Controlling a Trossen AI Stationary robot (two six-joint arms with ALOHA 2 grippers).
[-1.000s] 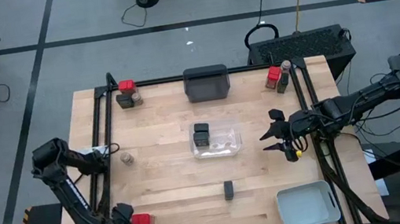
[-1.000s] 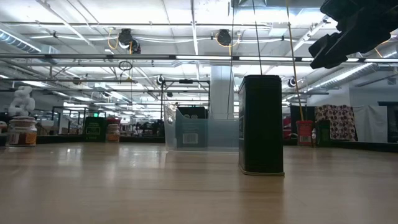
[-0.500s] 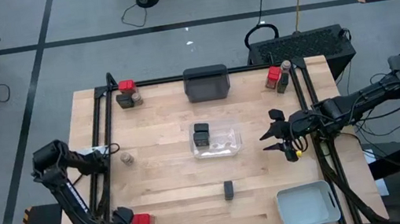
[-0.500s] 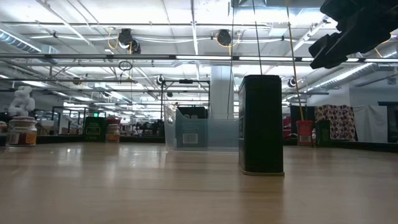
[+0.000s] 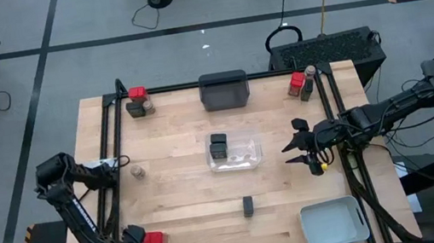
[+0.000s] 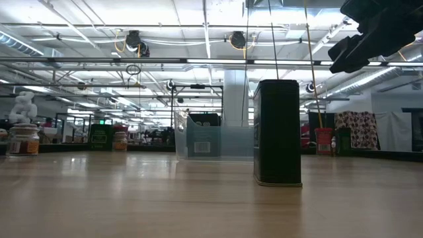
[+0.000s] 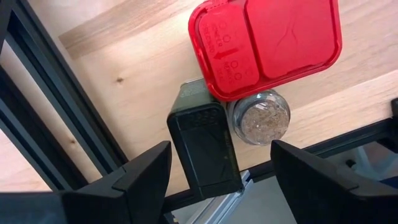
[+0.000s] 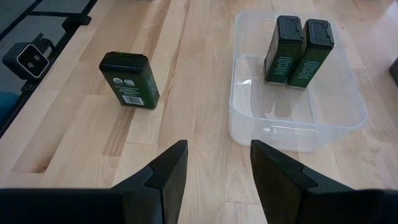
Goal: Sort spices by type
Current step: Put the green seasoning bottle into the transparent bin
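We see a pale, light-grained wooden table [image 5: 185,195] framed by black rails [image 7: 37,93]. The red-topped container [image 7: 267,43] shows a bright red lid, next to a black boxy tin [image 7: 204,146] and a clear jar [image 7: 260,121] of beige-brown powder. Two dark green tins [image 8: 298,53] with black caps stand in the clear tray [image 8: 295,112]; a third dark green tin [image 8: 129,81] carries a white label. The rear tray [image 5: 224,91] is dark grey, the near one [image 5: 333,223] pale grey.
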